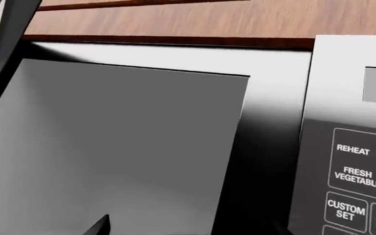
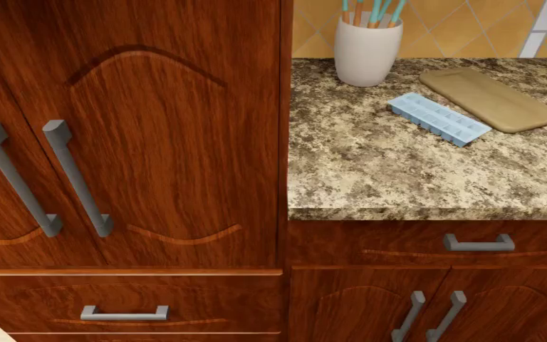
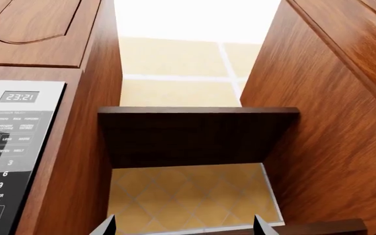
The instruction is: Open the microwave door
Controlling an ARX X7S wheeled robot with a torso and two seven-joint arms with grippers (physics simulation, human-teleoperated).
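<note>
Left wrist view, microwave door (image 1: 129,152): grey window pane inside a pale metallic frame, filling most of the picture; seen very close and tilted.
Left wrist view, control panel (image 1: 354,142): just beside the door; buttons reading REHEAT, FRESH VEGETABLE, CUSTOM SET; part of a lit display above them.
Left wrist view, wooden cabinet (image 1: 175,22): brown board directly above the microwave's top edge.
Left wrist view, left tool (image 1: 100,226): two dark fingertips showing in front of the door, the right one faint against its black edge; well apart, spread; touching the door or not, cannot tell.
Head view, tall cabinet doors (image 2: 126,135): dark red wood with two grey bar handles side by side; drawer with a short handle beneath.
Head view, surface (image 2: 387,171): speckled granite, to the right of the tall cabinet; microwave and both tools out of sight here.
Head view, utensil holder (image 2: 367,50): white, upright, near the back edge of the surface, teal handles sticking out.
Head view, ice cube tray (image 2: 439,118): pale blue, lying between holder and cutting board.
Head view, cutting board (image 2: 490,98): tan, flat, toward the back right corner of the surface.
Right wrist view, keypad (image 3: 8,161): microwave's clock reading 23:21, number keys, POWER LEVEL.
Right wrist view, shelf (image 3: 198,134): dark wooden board in the open niche just beside the microwave, yellow tiled wall behind.
Right wrist view, right tool (image 3: 184,226): two dark fingertips well apart, spread, pinching nothing.
</note>
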